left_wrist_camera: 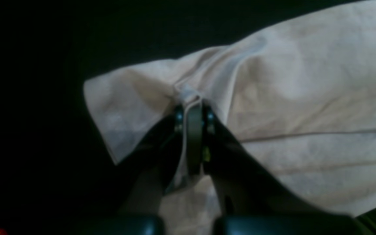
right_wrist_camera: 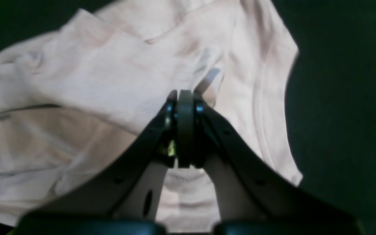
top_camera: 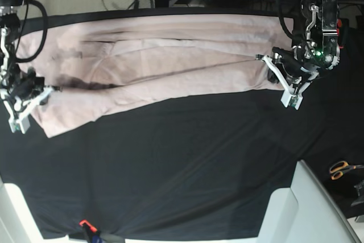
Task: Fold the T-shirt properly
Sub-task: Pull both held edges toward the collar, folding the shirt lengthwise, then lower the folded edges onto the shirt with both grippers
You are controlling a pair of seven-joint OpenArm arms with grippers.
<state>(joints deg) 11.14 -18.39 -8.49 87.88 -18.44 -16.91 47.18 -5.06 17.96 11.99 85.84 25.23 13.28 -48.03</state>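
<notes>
Both arms are black with white bracket pieces near the wrists, the left gripper (top_camera: 266,57) at frame right showing a green light, black cables trailing at upper left.

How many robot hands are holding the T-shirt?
2. The left hand grips one end of the T-shirt; the right hand grips the opposite end.

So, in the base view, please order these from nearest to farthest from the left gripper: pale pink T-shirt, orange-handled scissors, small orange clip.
1. Pale pink T-shirt, pinched in the left gripper.
2. Orange-handled scissors, at the right edge.
3. Small orange clip, at the bottom edge.
</notes>
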